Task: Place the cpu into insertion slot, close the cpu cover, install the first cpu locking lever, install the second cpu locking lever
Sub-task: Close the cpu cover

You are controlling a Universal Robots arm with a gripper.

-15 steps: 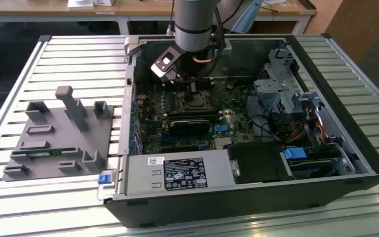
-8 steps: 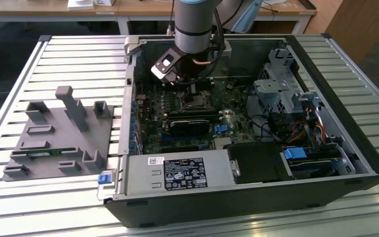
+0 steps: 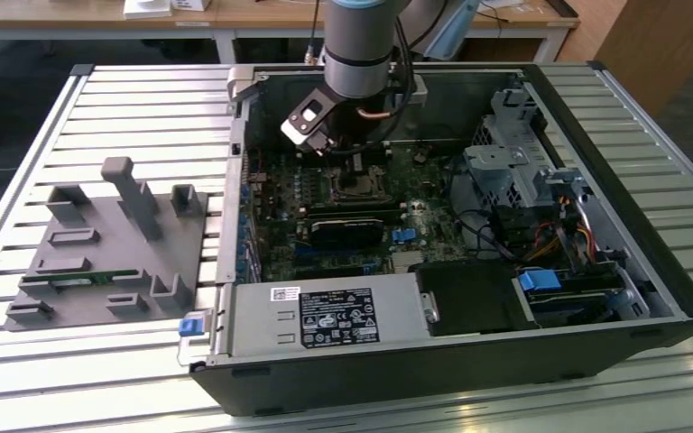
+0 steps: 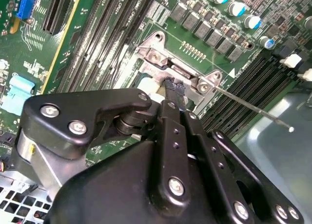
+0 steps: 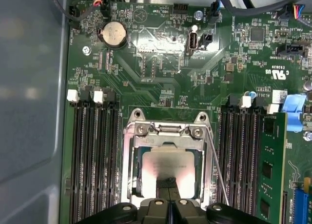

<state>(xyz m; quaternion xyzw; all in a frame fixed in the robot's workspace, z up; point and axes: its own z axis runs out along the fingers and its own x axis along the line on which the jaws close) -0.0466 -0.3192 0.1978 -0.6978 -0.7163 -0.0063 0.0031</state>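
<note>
The cpu (image 5: pixel 168 164) lies in the insertion slot (image 3: pixel 353 187), its dull silver top showing through the window of the cpu cover (image 5: pixel 127 170). The cover lies flat around it. My gripper (image 5: pixel 169 198) is shut with nothing between its fingers, and its tip is down over the chip at one edge of the cover. In the second wrist view the gripper (image 4: pixel 173 90) tip sits against the metal socket frame (image 4: pixel 156 54). A thin wire locking lever (image 5: pixel 218 170) runs along one side of the socket. Its free end (image 4: pixel 290 129) sticks up, unlatched.
Long black memory slots (image 5: pixel 95 160) flank the socket, with a green memory module (image 5: pixel 273 170) beside them and a coin battery (image 5: pixel 113 34) further off. In the exterior view, the power supply (image 3: pixel 322 316), drive cage (image 3: pixel 515 171) and case walls hem the board. A grey fixture (image 3: pixel 106 244) stands at the exterior view's left.
</note>
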